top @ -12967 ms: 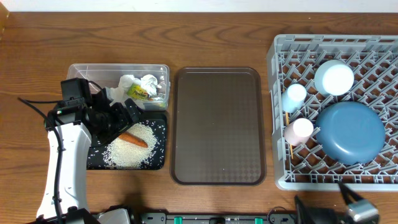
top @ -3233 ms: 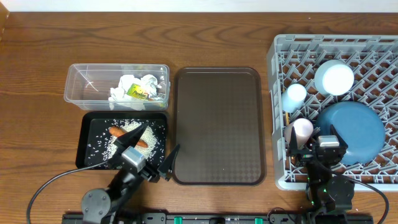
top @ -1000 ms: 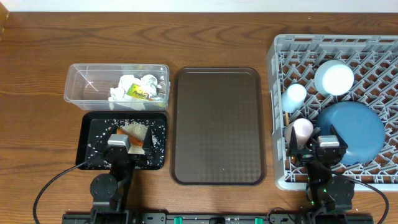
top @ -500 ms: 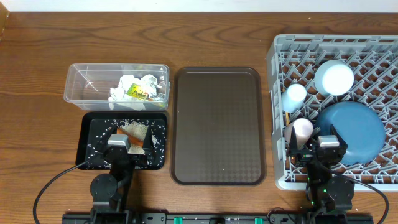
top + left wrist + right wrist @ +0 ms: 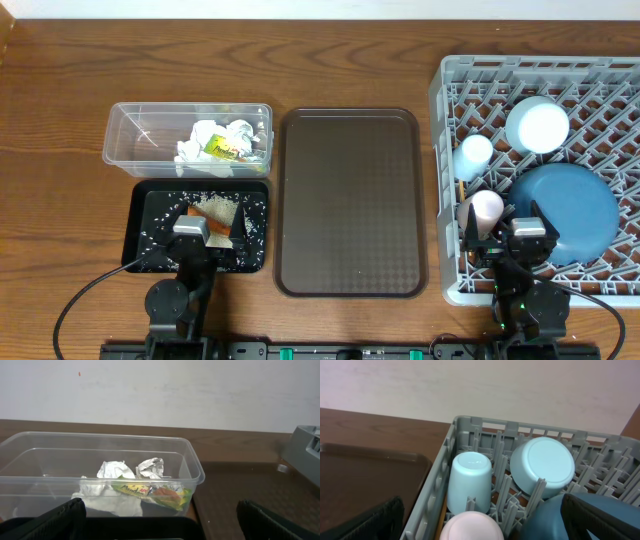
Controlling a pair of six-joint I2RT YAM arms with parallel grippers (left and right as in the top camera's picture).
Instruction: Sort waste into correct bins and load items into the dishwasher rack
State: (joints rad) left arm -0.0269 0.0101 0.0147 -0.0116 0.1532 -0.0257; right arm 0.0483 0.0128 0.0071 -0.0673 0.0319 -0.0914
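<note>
The clear tub point(image 5: 188, 137) holds crumpled paper wads point(image 5: 205, 135) and a yellow-green wrapper point(image 5: 228, 148). The black bin point(image 5: 142, 225) carries loose rice point(image 5: 215, 203) and an orange carrot point(image 5: 214, 229), partly hidden by my open left gripper point(image 5: 205, 237). In the left wrist view the tub point(image 5: 60, 450), the wads point(image 5: 115, 470) and the wrapper point(image 5: 152, 491) lie ahead of my gripper point(image 5: 160, 510). The grey rack point(image 5: 540, 62) holds the blue plate point(image 5: 575, 210), the bowl point(image 5: 537, 125), the light blue cup point(image 5: 473, 155) and the pink cup point(image 5: 487, 207). My open right gripper point(image 5: 500, 228) hangs over its front left corner.
A brown serving tray point(image 5: 350, 200) lies between the bins and the rack. In the right wrist view the light blue cup point(image 5: 468, 480), the upturned bowl point(image 5: 543, 465) and the pink cup point(image 5: 472, 529) stand between the rack's pegs, behind its left wall point(image 5: 437, 485).
Nothing has moved over the last second. Since the oldest frames my left arm has turned its gripper to point forward, still over the black bin.
</note>
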